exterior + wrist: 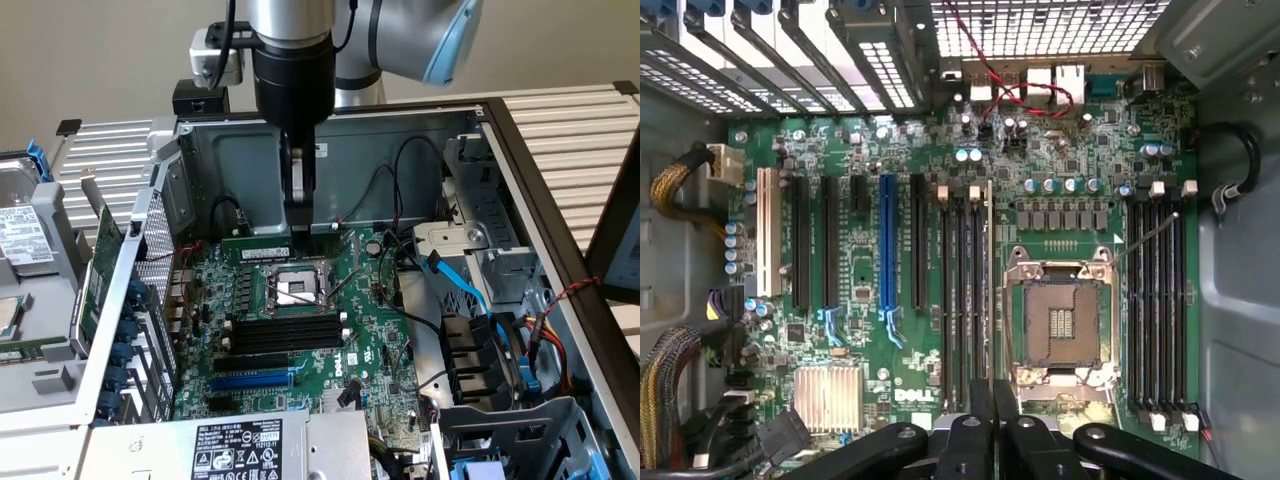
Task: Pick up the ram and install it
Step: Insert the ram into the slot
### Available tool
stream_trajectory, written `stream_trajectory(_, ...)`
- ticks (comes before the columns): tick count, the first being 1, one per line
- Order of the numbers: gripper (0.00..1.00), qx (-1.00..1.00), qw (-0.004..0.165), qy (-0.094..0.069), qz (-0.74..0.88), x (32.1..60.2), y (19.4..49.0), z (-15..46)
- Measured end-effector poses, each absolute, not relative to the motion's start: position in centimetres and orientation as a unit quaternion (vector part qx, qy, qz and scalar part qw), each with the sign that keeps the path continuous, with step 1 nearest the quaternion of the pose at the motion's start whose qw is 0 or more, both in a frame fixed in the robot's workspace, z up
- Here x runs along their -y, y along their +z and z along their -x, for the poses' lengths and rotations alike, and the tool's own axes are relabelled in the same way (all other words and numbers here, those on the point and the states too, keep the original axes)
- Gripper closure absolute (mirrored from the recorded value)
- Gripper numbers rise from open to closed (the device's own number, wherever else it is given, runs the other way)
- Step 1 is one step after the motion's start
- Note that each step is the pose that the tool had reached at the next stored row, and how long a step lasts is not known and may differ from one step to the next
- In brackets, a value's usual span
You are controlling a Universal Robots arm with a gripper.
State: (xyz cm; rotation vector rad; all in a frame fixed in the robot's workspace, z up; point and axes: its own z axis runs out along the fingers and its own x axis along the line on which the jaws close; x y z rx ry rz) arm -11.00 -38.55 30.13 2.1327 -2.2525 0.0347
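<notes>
Exterior view, left to right:

- Outside the case (240,150), off its wall on the exterior view's left: a drive (20,235) with a white label and a green expansion card (95,262) leaning against that wall.
- Inside, the motherboard (370,340) lies flat on the case floor. A blue slot (250,380) runs along the near edge, with the black slots (285,335) just behind it and the open processor socket (295,290) behind those.
- The ram (255,244) is a green stick, level and long side on, and appears over the board's far edge behind the socket.
- The gripper (300,230) comes straight down from the arm. Its fingers are clamped on the ram towards the stick's end on the exterior view's right.
- Near the case wall on the exterior view's right: a blue cable (465,290) and a bundle of red and yellow wires (550,335).

Wrist view:

- The gripper (987,425) has its two fingers drawn in tight on the ram (988,280), which is seen edge-on as a thin pale line.
- The ram lines up with the black slots (960,300), on the one nearest the socket (1058,320), between the blue slot (887,240) and the socket.
- The ram hangs above that slot.
- A silver heat sink (828,397) sits near the board corner on the blue slot's side.
</notes>
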Motion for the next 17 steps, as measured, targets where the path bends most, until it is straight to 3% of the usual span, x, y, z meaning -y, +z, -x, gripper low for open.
stream_trajectory(17,0.87,0.726,0.02,0.011,-0.687,39.4,27.5,10.8)
